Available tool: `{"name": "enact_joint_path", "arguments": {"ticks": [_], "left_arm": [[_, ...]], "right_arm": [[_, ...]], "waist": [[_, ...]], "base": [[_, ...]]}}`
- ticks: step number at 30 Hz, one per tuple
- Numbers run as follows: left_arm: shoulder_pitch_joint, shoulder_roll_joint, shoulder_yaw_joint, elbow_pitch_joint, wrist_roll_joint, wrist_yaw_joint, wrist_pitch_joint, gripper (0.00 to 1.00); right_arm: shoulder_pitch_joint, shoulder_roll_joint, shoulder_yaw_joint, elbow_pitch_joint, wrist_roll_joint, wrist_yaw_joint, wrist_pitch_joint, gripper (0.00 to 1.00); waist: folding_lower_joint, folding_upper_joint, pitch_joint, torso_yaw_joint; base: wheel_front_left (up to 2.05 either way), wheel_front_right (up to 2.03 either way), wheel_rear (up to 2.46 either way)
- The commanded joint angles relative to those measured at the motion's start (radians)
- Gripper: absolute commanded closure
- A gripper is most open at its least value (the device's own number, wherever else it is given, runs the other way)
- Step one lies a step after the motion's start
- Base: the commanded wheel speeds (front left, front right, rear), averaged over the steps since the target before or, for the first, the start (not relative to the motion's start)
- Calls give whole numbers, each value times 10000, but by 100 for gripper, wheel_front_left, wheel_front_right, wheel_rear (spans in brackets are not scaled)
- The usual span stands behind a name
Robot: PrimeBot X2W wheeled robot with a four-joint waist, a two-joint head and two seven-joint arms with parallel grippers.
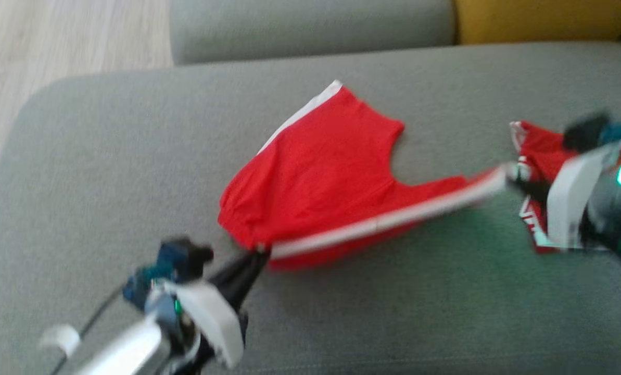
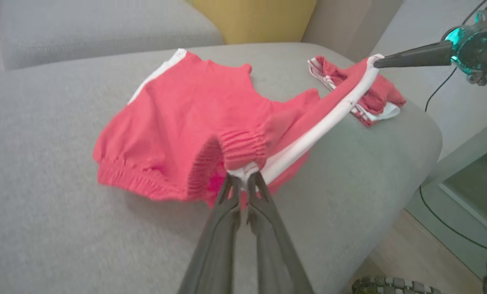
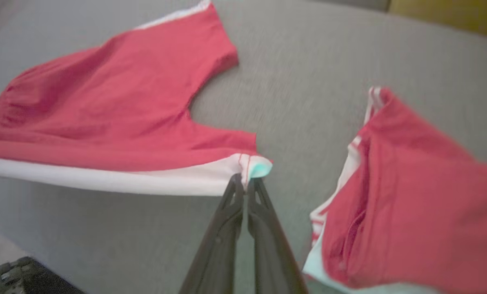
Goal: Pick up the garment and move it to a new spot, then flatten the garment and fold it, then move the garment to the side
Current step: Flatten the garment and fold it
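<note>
The garment [image 1: 320,177] is a pair of red shorts with a white side stripe, spread on the grey sofa seat [image 1: 107,172]. My left gripper [image 1: 258,252] is shut on its waistband corner [image 2: 243,169] at the near left. My right gripper [image 1: 513,174] is shut on the leg hem end of the white stripe [image 3: 247,169], pulling that edge taut and well off the cushion. The far leg [image 1: 341,114] lies flat on the seat.
A second red garment [image 1: 542,151] with white trim lies folded on the seat at the right, under my right arm. A grey backrest [image 1: 310,26] and a yellow cushion [image 1: 539,18] line the far side. Wooden floor [image 1: 55,36] shows at the left.
</note>
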Motion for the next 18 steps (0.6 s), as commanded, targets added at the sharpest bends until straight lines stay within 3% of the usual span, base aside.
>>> {"name": "enact_joint_path", "arguments": {"ticks": [1, 8, 18], "left_arm": [[-679, 154, 586, -295, -75, 58, -19, 100], [-2093, -564, 719, 144, -162, -288, 143, 100], [-3247, -1767, 434, 1725, -160, -868, -108, 100]], "right_arm": [[-573, -142, -251, -245, -129, -9, -110, 100], [-2624, 193, -583, 108, -890, -9, 37, 100], [-4887, 716, 206, 1616, -1367, -9, 538, 100]], "waist": [[1, 0, 423, 328], [1, 0, 1621, 1351], [1, 0, 2646, 2624]], "base": [[0, 0, 0], [0, 0, 0], [0, 0, 0]]}}
